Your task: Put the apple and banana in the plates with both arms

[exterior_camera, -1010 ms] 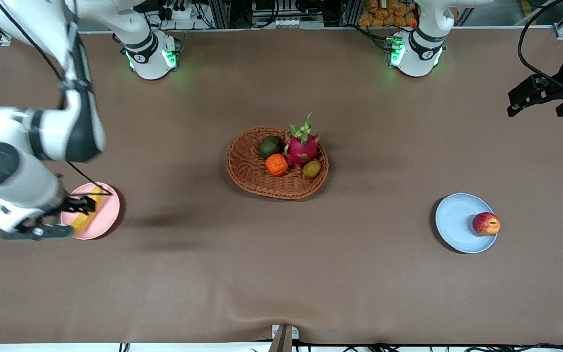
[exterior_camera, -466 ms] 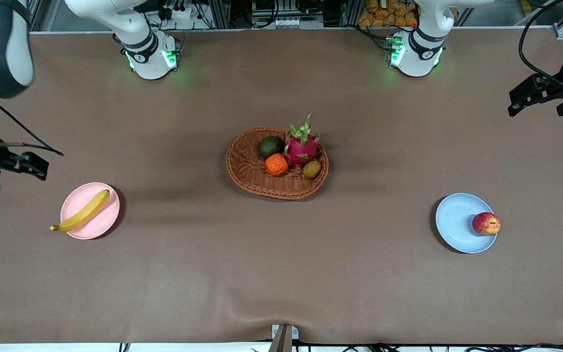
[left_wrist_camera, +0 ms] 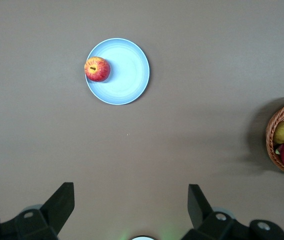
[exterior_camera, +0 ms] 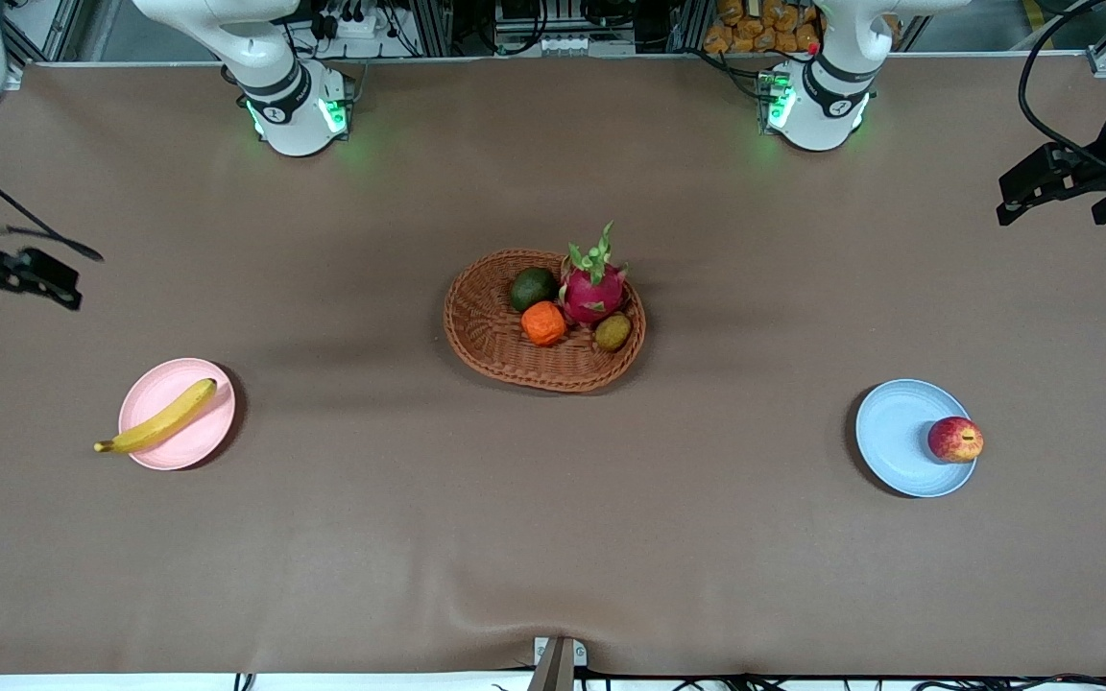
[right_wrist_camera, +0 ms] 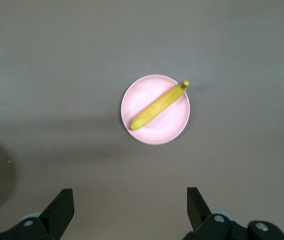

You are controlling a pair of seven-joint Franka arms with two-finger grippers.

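The banana (exterior_camera: 156, 416) lies across the pink plate (exterior_camera: 179, 451) with its stem end overhanging the rim; the apple (exterior_camera: 955, 439) sits at the blue plate's (exterior_camera: 894, 437) edge. Either could roll or tip onto the tabletop (exterior_camera: 553, 537) if jarred. Both grippers, right (exterior_camera: 20, 278) and left (exterior_camera: 1057, 187), hang high with fingers apart, empty.

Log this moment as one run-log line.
banana: on pink plate | apple: on blue plate | left end effector: open | right end effector: open
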